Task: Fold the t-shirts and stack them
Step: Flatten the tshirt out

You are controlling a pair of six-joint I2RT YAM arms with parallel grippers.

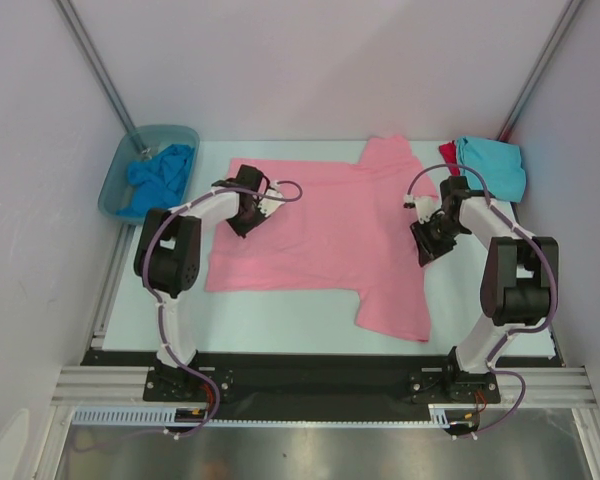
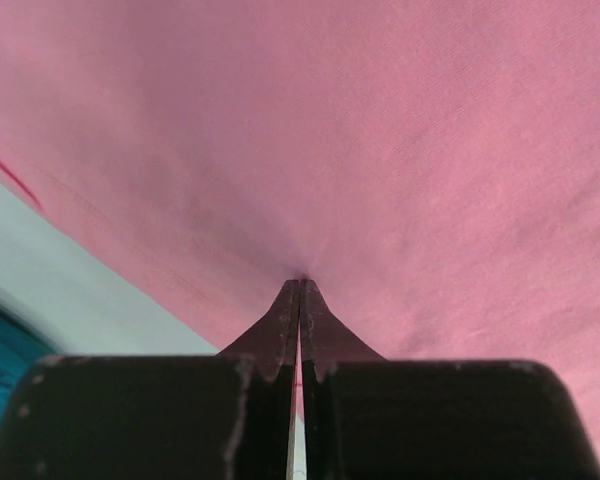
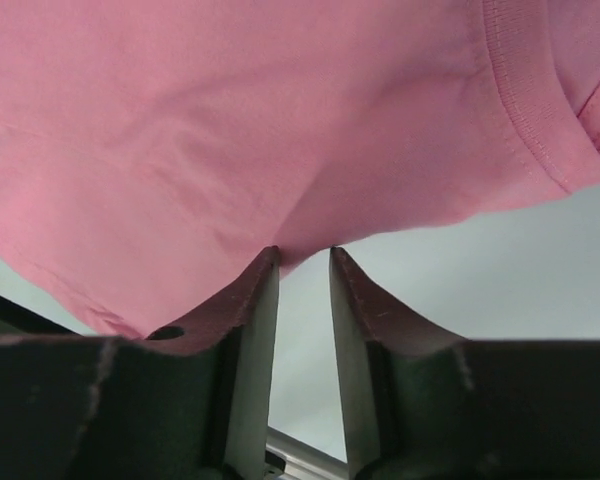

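Left arm (image 1: 175, 262) and right arm (image 1: 515, 280) show white links, black joints, looping purple cables (image 1: 417, 182), scuffed dark fingers (image 3: 245, 310).

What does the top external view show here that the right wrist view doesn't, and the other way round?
Only top external: the translucent grey-blue plastic tub holding a bright blue t-shirt, the turquoise t-shirt with a red t-shirt at its edge, and the left gripper.
Only right wrist: the open gap between the right gripper fingers, and a stitched hem.
Both: the large light pink t-shirt on the pale table.
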